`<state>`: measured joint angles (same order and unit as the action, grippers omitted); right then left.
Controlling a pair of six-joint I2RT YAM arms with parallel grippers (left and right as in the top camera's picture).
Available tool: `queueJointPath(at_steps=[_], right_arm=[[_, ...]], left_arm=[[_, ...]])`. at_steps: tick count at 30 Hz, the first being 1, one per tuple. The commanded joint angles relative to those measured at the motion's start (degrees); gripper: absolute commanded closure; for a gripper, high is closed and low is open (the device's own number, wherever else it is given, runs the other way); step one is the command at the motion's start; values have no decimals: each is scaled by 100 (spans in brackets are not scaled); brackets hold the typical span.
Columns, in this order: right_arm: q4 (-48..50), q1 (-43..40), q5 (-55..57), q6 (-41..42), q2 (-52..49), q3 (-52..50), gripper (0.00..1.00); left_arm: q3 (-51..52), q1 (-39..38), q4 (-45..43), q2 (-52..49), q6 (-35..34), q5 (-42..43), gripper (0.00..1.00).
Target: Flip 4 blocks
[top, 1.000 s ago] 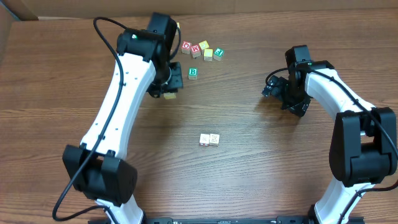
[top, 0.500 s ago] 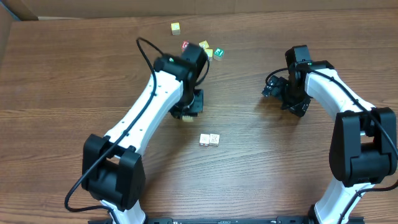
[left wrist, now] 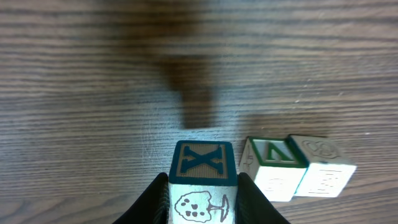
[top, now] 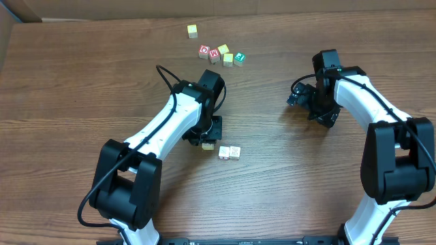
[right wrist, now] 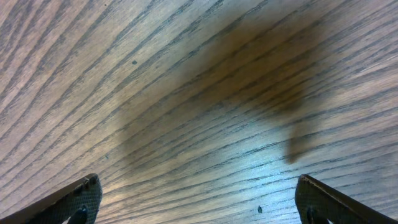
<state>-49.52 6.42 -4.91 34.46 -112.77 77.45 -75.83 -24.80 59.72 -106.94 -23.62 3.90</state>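
Observation:
My left gripper [left wrist: 203,186] is shut on a wooden block [left wrist: 203,169] with a blue "X" face and a tree drawing on its pale side. It hangs a little above the wood. Just to its right two pale blocks [left wrist: 297,167] sit side by side on the table; from overhead they [top: 229,153] lie right of the left gripper [top: 208,142]. Far off at the right, my right gripper [top: 304,100] stands open over bare wood, its fingertips [right wrist: 81,196] wide apart with nothing between them.
A cluster of red, yellow and green cubes [top: 221,54] lies at the back of the table, with a single yellow cube [top: 193,30] behind it. Cardboard lines the far edge [top: 272,8].
The left arm has swung from the back cluster toward the middle of the table, carrying its block down beside the two pale blocks. The right arm has stayed still.

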Motion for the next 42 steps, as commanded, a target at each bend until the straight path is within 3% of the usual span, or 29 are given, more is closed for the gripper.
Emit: queueJointPath(at_steps=[1,12,14,15,16,25,28,31,42], right_arm=[[20,-7,31,-42,164,57,0],[20,-7,31,-42,164,57,0],[20,-7,31,-42,164,57,0],[20,-7,33,-42,164,57,0],[20,-7,31,-42,164,57,0],[20,-7,33,-42,164,57,0],[20,-7,31,-42,164,57,0],[20,-7,31,-42,164,57,0],[20,-7,31,-42,164,57,0]], left_arm=[[184,-118,-111,-26,26,61,76],[289,-203,-227,-26,33,11,70],[289,-203,-223,-26,31,15,63],[289,-203,-212,-26,31,15,50],[289,-203,-205,-26,31,17,48],[-140,92,-199,-20,90,17,51],[-356,199,-323,-20,92,15,58],[-348,181,-673,-31,85,13,94],[-33,-192,-1172,-304,-236,-282,96]])
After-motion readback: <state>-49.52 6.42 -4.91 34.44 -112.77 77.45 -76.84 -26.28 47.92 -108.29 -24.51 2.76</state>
